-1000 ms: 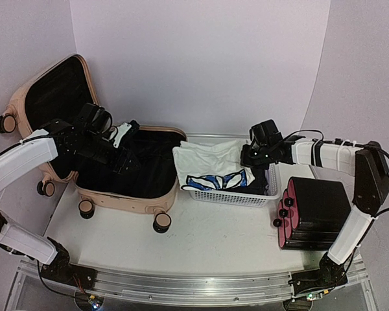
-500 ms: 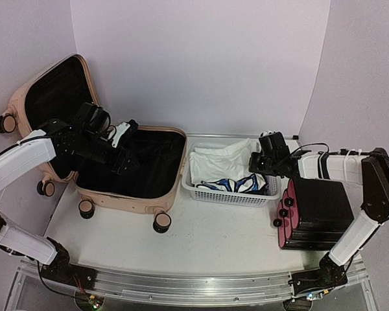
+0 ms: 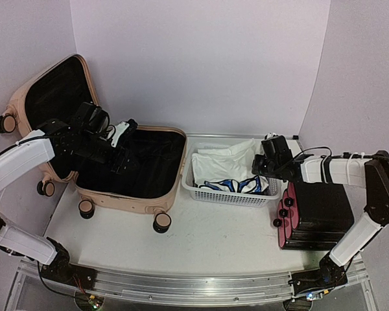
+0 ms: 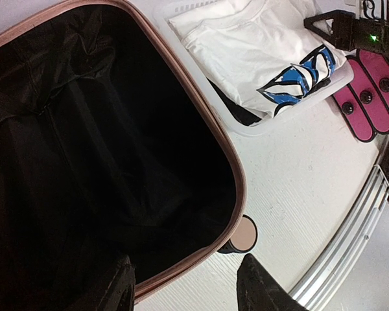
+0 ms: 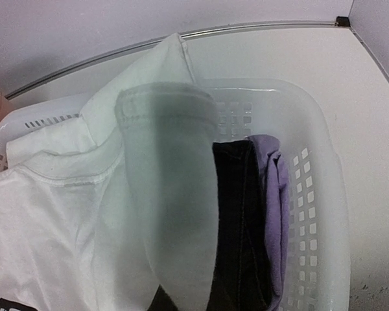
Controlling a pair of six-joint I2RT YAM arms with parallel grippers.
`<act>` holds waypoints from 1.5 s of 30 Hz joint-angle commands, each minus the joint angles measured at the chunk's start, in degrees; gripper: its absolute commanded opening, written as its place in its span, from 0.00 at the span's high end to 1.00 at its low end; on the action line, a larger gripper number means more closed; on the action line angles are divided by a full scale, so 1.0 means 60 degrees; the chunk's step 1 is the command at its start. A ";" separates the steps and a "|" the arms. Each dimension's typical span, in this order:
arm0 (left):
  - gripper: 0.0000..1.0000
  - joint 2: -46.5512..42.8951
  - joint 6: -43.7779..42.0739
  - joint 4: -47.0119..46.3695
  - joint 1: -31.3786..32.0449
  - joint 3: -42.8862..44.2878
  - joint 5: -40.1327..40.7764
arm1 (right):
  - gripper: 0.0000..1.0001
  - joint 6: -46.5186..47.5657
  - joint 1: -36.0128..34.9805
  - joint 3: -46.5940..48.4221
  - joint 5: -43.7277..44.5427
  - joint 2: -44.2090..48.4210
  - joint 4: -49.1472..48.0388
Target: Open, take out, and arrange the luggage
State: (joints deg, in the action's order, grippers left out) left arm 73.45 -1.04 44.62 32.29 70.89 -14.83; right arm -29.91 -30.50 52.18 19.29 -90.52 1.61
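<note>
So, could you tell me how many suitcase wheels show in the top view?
4 on the suitcase: one wheel at the lid's far-left corner, one at the lid's lower edge, two on the base's near side. None seems hidden.

One pink suitcase (image 3: 126, 199), one white basket (image 3: 228, 195), one black-and-pink case (image 3: 321, 210)

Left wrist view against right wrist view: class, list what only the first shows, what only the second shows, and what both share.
Only the left wrist view shows the black-lined inside of the suitcase, one wheel, the pink-and-black box and the left end effector, which is open. Only the right wrist view shows a purple cloth against the basket's wall. Both show the white basket and the white shirt in it.
</note>
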 commanded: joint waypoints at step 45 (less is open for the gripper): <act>0.45 -0.1046 0.1828 -0.0536 0.0271 -0.0487 -0.0372 | 0.88 -0.0016 -0.1896 0.6810 -0.4316 -0.4453 0.4464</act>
State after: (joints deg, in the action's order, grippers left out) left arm 69.34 9.13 43.83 33.50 67.72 -16.36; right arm -30.50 -41.56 89.34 -10.94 -119.44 31.64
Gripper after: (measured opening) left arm 0.550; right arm 0.108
